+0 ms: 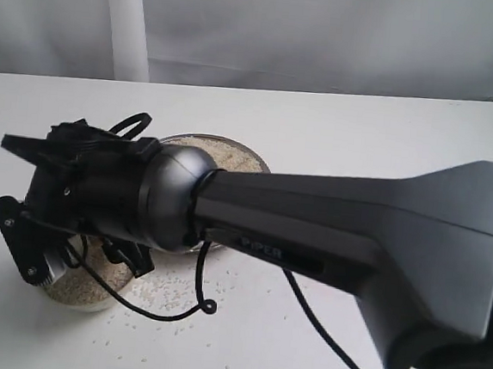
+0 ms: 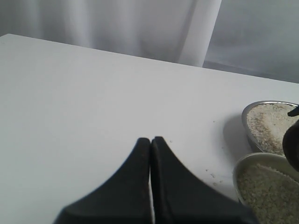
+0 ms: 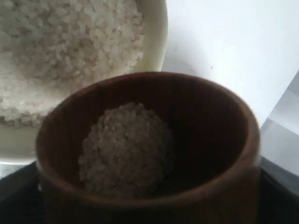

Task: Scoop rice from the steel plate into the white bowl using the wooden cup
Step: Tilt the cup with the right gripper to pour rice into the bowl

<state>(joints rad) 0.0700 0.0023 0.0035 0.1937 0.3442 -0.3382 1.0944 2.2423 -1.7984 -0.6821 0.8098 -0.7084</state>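
Observation:
The wooden cup (image 3: 149, 154) fills the right wrist view, upright, with a small heap of rice (image 3: 126, 149) inside. My right gripper (image 1: 34, 196) is shut on the cup, and its fingers (image 3: 14, 198) show only as dark edges beside the cup. Just beyond the cup is the white bowl (image 3: 159, 37), holding much rice (image 3: 70, 42). In the exterior view my right arm reaches across to the left, over the bowl (image 1: 77, 289) and in front of the steel plate (image 1: 232, 153); the cup is hidden there. My left gripper (image 2: 150, 141) is shut and empty over bare table, with the plate (image 2: 268, 121) and bowl (image 2: 266, 186) off to one side.
Loose grains (image 1: 168, 294) are scattered on the white table in front of the bowl and plate. A black cable (image 1: 206, 306) hangs from the right arm down onto the table. A white curtain (image 1: 329, 28) closes the back.

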